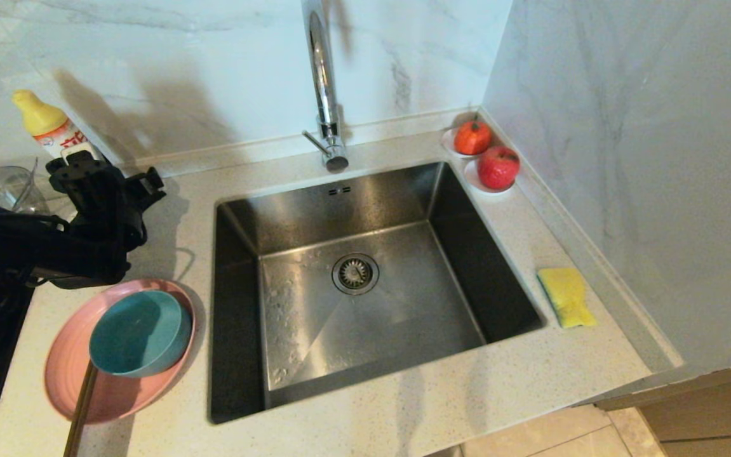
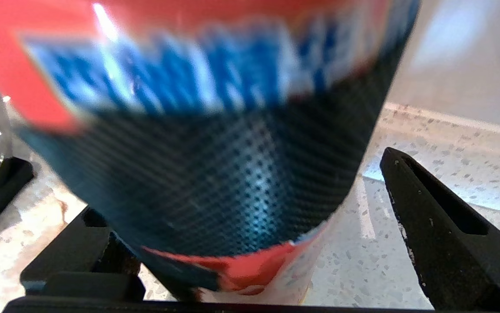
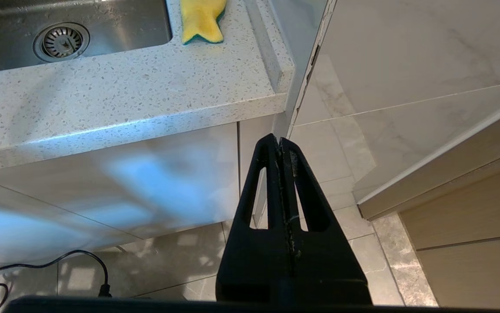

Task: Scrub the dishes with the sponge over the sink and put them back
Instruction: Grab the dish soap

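while the pink plate (image 1: 79, 374) sits nearest on the counter's left end with the teal bowl (image 1: 140, 332) nested in it and the chopsticks (image 1: 80, 406) slanting off its front rim, the left gripper (image 1: 106, 170) is just behind them with its jaws spread wide either side of the detergent bottle (image 2: 215, 143) — the wrist view shows a gap beside the bottle, so nothing is clamped yet. i'd guess it's going for soap first. the sink (image 1: 365, 285) lies in the middle, empty and dry-looking around the drain. beyond it, on the right-hand counter against the wall, the sponge (image 1: 566, 296) lies yellow face up, long axis running front to back — well apart from the left arm. the right gripper (image 3: 281, 150), pinched shut and hanging low by the cabinet front, is plainly the nearer one; the sponge lies above and ahead of it.
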### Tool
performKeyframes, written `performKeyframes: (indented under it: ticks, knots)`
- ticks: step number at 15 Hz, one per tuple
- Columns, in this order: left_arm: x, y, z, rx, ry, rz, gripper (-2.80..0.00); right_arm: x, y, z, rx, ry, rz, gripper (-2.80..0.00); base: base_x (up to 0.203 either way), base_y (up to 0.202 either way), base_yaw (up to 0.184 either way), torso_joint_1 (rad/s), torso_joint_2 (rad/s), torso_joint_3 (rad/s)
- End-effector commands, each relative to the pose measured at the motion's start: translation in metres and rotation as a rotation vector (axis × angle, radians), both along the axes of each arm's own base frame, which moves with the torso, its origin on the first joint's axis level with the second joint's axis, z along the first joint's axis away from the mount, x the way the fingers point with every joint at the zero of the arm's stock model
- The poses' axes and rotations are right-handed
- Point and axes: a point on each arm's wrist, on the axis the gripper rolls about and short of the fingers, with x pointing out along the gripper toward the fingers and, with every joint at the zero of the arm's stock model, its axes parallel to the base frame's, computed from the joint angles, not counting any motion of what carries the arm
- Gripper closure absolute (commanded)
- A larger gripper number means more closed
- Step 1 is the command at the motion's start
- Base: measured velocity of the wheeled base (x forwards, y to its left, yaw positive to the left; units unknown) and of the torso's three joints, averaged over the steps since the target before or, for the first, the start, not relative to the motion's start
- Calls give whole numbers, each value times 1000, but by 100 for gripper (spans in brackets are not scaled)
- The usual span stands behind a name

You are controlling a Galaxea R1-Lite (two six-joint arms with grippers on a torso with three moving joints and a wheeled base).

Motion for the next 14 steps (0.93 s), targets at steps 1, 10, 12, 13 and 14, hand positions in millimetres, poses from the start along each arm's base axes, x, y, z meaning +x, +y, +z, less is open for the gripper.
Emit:
performKeyframes:
  ticks: [1, 10, 12, 13, 14]
  knots:
    - [2, -2, -1, 5, -6, 0, -280, 0, 0, 0, 0, -1, 0, 0, 0, 0, 0, 0, 0, 0]
    - [5, -1, 3, 46, -45, 11, -280, 0, 0, 0, 0, -1, 0, 0, 0, 0, 0, 0, 0, 0]
    - [5, -1, 1, 43, -41, 12, -280, 0, 0, 0, 0, -1, 0, 0, 0, 0, 0, 0, 0, 0]
    - [5, -1, 1, 43, -41, 12, -280, 0, 0, 0, 0, -1, 0, 0, 0, 0, 0, 0, 0, 0]
    - [5, -1, 1, 41, -44, 11, -280, 0, 0, 0, 0, -1, 0, 0, 0, 0, 0, 0, 0, 0]
